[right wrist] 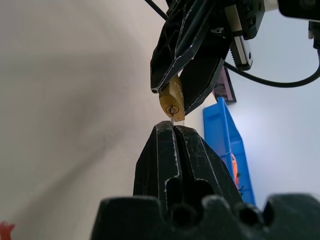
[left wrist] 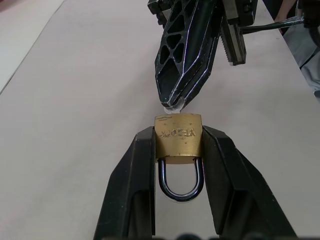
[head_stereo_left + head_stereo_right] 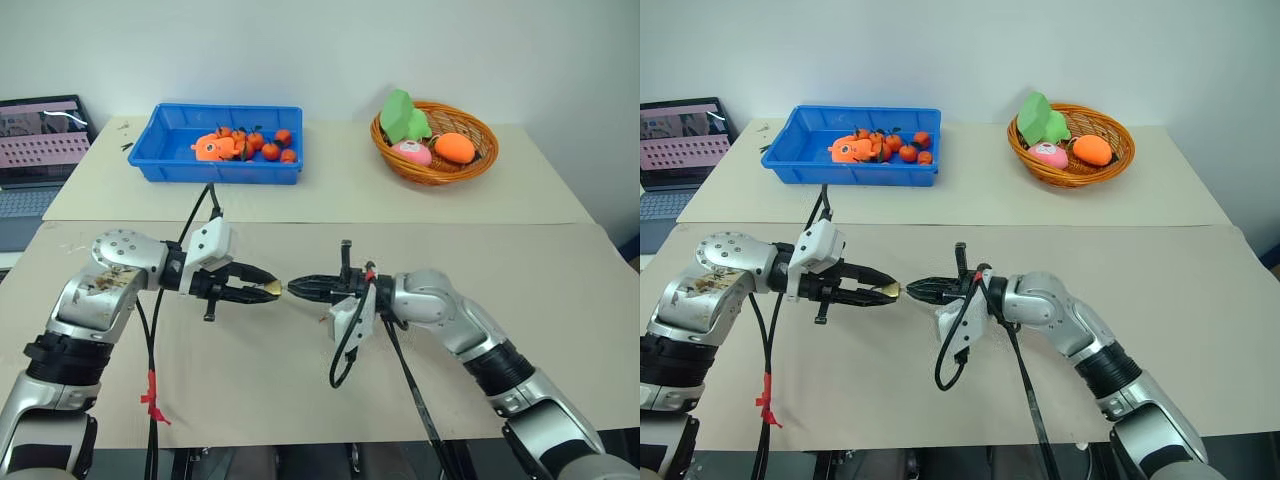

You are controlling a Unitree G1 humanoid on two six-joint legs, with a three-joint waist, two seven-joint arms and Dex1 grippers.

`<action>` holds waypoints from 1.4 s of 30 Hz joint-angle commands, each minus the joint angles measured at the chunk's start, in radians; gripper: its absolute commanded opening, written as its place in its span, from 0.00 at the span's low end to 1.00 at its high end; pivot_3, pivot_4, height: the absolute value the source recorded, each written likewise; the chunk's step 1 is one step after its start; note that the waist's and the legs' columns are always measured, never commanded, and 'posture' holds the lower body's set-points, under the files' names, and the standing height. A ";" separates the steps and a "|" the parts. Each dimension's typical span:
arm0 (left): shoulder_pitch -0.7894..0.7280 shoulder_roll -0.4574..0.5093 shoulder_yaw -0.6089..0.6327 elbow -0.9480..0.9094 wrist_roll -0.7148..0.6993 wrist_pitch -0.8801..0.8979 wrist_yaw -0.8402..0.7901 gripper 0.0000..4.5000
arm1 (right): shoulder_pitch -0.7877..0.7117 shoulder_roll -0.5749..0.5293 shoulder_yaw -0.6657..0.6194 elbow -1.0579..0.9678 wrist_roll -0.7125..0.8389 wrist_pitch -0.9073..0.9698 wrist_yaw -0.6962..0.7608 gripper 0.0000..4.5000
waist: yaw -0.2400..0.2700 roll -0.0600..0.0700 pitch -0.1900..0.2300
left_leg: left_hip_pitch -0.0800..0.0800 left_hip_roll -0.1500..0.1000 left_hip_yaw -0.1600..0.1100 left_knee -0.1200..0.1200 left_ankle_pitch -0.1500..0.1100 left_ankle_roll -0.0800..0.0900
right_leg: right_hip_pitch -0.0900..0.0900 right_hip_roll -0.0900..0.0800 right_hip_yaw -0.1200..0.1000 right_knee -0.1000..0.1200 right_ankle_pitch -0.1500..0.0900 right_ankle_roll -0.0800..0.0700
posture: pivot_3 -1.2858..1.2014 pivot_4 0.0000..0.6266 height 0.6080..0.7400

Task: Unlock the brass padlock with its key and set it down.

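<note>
Left gripper (image 2: 177, 150) fingers clamp the brass padlock (image 2: 178, 137) above the table (image 3: 300, 370). Right gripper (image 1: 173, 125) fingers, pressed together, pinch the key (image 1: 171, 118), seated in the padlock's keyhole.

At the table's far side you have a blue plastic tray (image 3: 160, 165) of small orange fruits (image 3: 262, 145), a woven wicker basket (image 3: 482, 158) of soft toys, and an open laptop (image 3: 40, 150) beside the table.

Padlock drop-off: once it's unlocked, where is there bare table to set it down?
Bare table lies under the two grippers, and more to the right of the right gripper. The far table between blue tray and basket is open too. Crowded: where the left gripper holds the padlock.
</note>
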 commanded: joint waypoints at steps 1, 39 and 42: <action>-0.012 0.007 0.030 -0.032 -0.020 -0.007 0.004 0.18 | 0.013 0.010 0.004 -0.046 0.053 0.054 0.048 0.02 | 0.000 0.000 0.000 | 0.000 0.000 0.000 0.000 0.000 0.000 | 0.000 0.000 0.000 0.000 0.000 0.000 | 0.52 0.24 1.00; -0.002 0.016 0.036 -0.040 -0.025 -0.002 0.009 0.18 | -0.032 0.001 -0.054 -0.017 -0.384 -0.155 -0.392 0.48 | 0.000 0.000 0.000 | 0.000 0.000 0.000 0.001 0.000 0.000 | -0.001 0.000 0.000 0.002 0.000 0.000 | 0.52 0.24 1.00; -0.004 0.017 0.035 -0.040 -0.025 -0.001 0.008 0.18 | -0.040 -0.001 -0.039 -0.021 -0.435 -0.190 -0.444 0.48 | 0.000 0.000 0.000 | 0.000 0.000 0.001 0.001 0.000 0.000 | -0.002 0.000 0.000 0.004 0.000 0.000 | 0.52 0.24 1.00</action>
